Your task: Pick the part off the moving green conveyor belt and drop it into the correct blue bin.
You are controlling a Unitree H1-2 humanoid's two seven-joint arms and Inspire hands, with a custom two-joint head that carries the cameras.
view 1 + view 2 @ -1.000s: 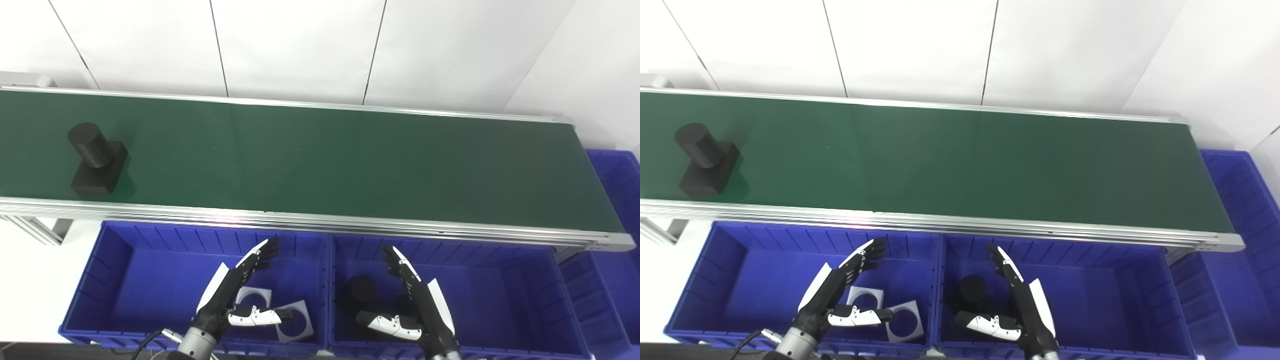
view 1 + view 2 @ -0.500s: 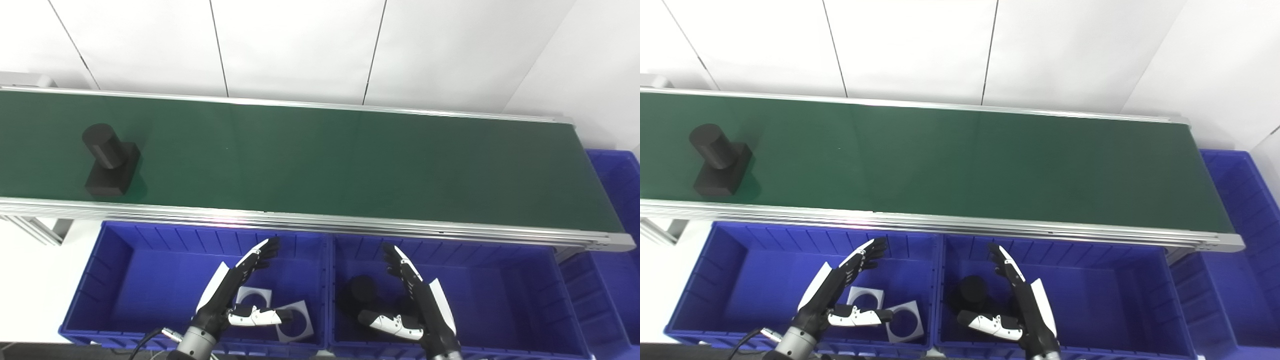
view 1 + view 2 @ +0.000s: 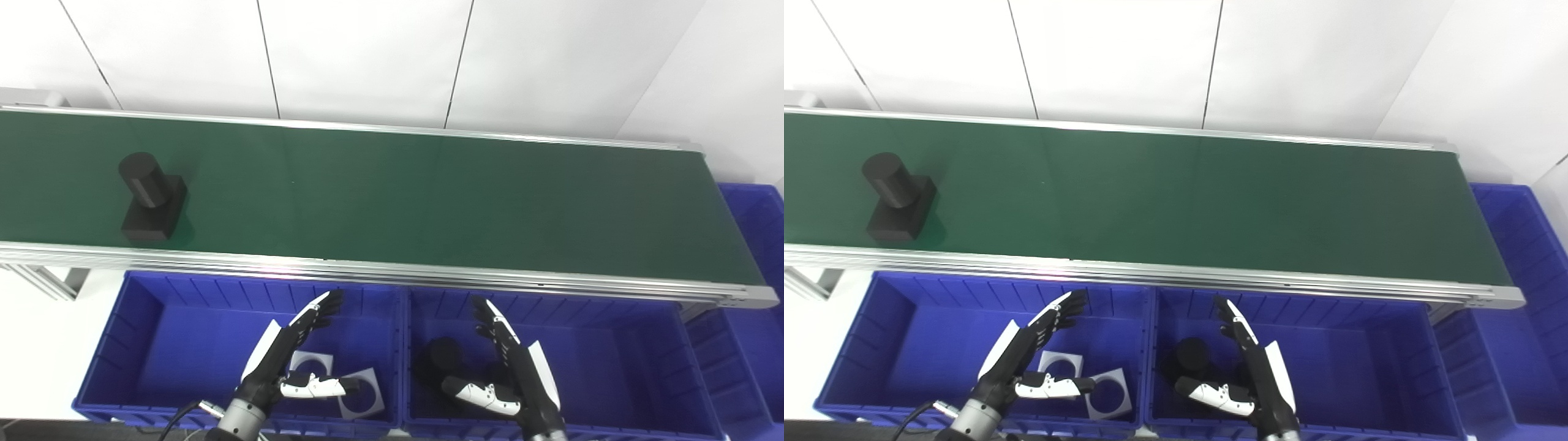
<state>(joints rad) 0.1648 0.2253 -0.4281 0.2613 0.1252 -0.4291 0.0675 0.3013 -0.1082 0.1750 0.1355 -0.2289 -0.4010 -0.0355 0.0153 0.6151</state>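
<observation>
Nearest to you, your left hand point(image 3: 288, 358) hovers above the left blue bin point(image 3: 153, 306), fingers straight and apart from the thumb, holding nothing. Your right hand point(image 3: 511, 376) mirrors it above the middle blue bin point(image 3: 643, 324), likewise spread and empty. The palms face each other, which reads as a ready pose: both hands wait just short of the belt's near rail, so either can reach out once the part comes abreast.

The bins seem sorted by shape. The left one holds 2 flat grey square plates with round holes point(image 3: 361, 392); the middle one holds a dark part point(image 3: 441, 358), partly hidden by your right hand. A 3rd blue bin point(image 3: 756, 214) sits past the belt's right end.

Farther out, on the green conveyor belt point(image 3: 429, 196), the black part point(image 3: 150, 199), a cylinder standing on a square base, rides near the left end, close to the near rail and well apart from both hands.

Against 1 second ago, the part has travelled rightward along the belt. Your hands have barely moved; the right one has shifted slightly outward.
</observation>
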